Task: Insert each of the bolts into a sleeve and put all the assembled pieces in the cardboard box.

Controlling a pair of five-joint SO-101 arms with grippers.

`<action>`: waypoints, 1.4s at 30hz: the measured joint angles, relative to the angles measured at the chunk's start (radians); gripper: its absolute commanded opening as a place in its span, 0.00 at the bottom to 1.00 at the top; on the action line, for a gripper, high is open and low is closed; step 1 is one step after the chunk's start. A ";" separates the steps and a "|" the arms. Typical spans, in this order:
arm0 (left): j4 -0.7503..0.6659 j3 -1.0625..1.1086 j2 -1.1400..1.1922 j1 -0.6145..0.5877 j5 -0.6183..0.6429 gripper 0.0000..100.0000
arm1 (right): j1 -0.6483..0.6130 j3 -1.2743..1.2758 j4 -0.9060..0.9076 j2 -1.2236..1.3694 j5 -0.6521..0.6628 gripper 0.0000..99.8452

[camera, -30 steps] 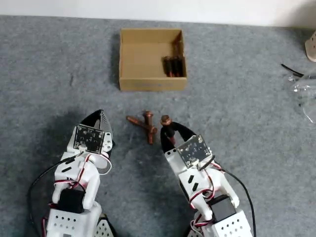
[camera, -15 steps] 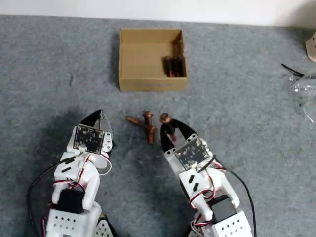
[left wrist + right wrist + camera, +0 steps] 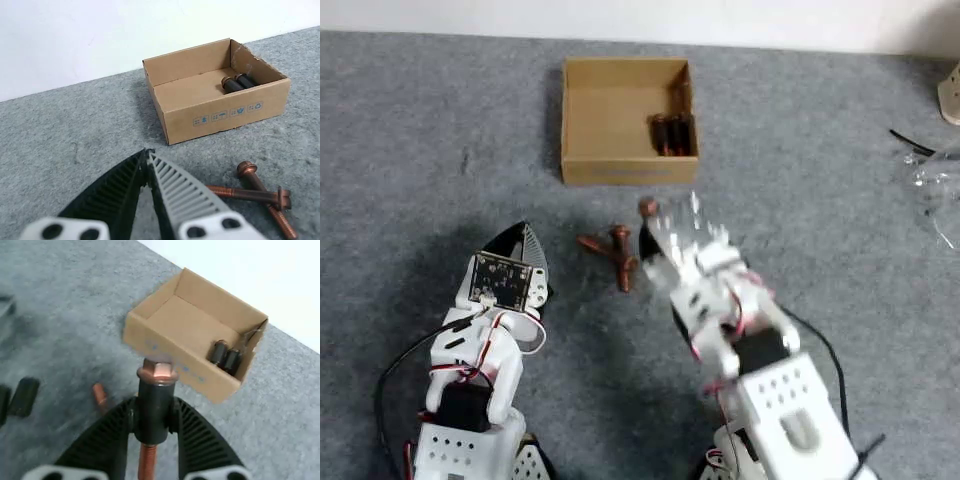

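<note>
The cardboard box (image 3: 610, 115) stands at the far middle of the grey carpet, with two sleeved bolts (image 3: 672, 133) in its right end. My right gripper (image 3: 650, 232) hovers just in front of the box, shut on a black sleeve (image 3: 152, 397) with a copper bolt (image 3: 156, 371) through it. Two loose copper bolts (image 3: 615, 252) lie crossed on the carpet to its left. My left gripper (image 3: 523, 243) rests shut and holds nothing, left of the loose bolts (image 3: 257, 190). Its wrist view looks past the gripper (image 3: 146, 162) to the box (image 3: 220, 112) and the sleeved bolts (image 3: 237, 82).
Clear plastic pieces and a black cable (image 3: 930, 165) lie at the right edge of the carpet. A pale object (image 3: 950, 95) sits at the far right. A white wall runs behind the box (image 3: 192, 337). A loose bolt (image 3: 100, 394) lies below my right gripper (image 3: 152, 410).
My right arm has risen and swung forward toward the box, carrying the sleeved bolt off the carpet. The left arm and the two loose bolts have stayed put.
</note>
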 measured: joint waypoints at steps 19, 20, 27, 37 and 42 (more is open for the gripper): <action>-0.005 0.000 0.000 0.000 0.000 0.01 | 0.241 -1.392 0.298 1.370 -0.144 0.01; -0.006 0.000 0.000 0.000 0.000 0.01 | 0.239 -1.473 0.344 1.430 -0.144 0.01; -0.006 0.000 0.000 0.003 0.000 0.01 | 0.218 -1.973 0.629 1.745 -0.144 0.01; -0.006 0.000 0.000 0.006 0.000 0.01 | 0.132 -2.437 0.850 2.002 -0.147 0.01; -0.006 0.000 0.000 0.006 0.000 0.01 | 0.133 -2.565 0.858 2.096 -0.147 0.01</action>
